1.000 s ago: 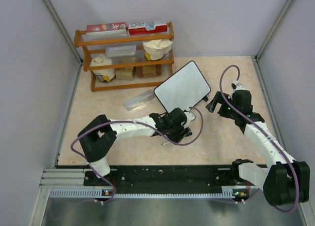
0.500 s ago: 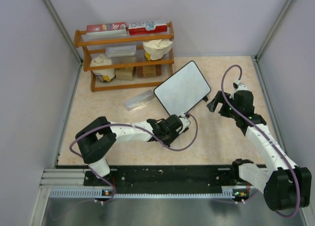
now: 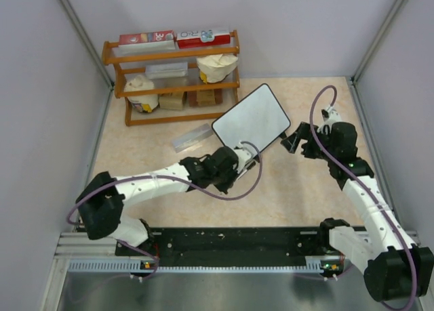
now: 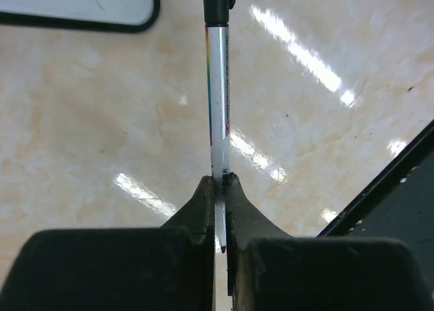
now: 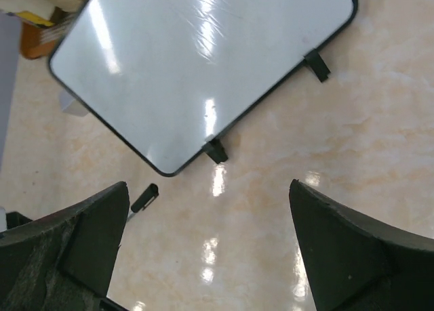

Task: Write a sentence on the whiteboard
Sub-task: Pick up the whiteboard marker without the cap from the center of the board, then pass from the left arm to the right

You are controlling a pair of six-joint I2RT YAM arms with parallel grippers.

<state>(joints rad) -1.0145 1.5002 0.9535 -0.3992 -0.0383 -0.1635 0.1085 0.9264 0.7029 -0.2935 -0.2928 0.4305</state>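
The whiteboard [image 3: 251,121] lies at an angle mid-table, thin black frame, small black feet; its white face [image 5: 203,67] is blank and no sentence shows on it. My left gripper [image 3: 230,167] sits just below the board's near corner [image 4: 74,6], shut on a white marker [image 4: 218,108] with a black cap that points away from the fingers. The cap end [image 5: 144,197] also shows in the right wrist view, beside the board's corner. My right gripper [image 3: 293,140] hovers at the board's right edge, jaws wide open and holding nothing [image 5: 209,185].
A wooden shelf [image 3: 169,74] with boxes and bags stands at the back left. A clear plastic box [image 3: 192,136] lies left of the board. A black rail [image 3: 224,240] runs along the near edge, and grey walls close in both sides.
The left gripper has shut on the marker and drawn it left and up toward the board's near corner, the arm swinging low to the left. The right gripper has crept slightly toward the board.
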